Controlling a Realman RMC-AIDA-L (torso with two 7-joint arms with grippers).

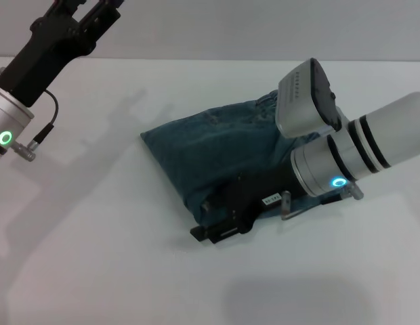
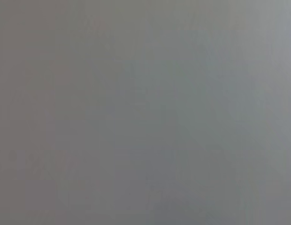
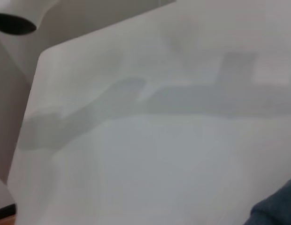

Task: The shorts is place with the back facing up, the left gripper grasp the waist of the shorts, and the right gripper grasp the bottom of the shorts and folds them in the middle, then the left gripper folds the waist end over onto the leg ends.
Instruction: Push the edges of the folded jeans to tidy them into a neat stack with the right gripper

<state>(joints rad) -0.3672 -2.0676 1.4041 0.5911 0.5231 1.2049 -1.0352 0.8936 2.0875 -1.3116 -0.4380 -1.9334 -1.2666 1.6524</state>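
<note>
Soft, limp denim shorts (image 1: 217, 145) lie folded at table centre, the right gripper (image 1: 220, 227) at their seven-o'clock edge, finger state indiscernible; gathered waist likely grips best.

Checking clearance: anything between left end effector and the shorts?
Nothing: head view shows bare white table between left end effector and shorts.

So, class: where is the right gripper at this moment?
In the head view the right gripper is right of centre, low over the near edge of the shorts on the white table.
</note>
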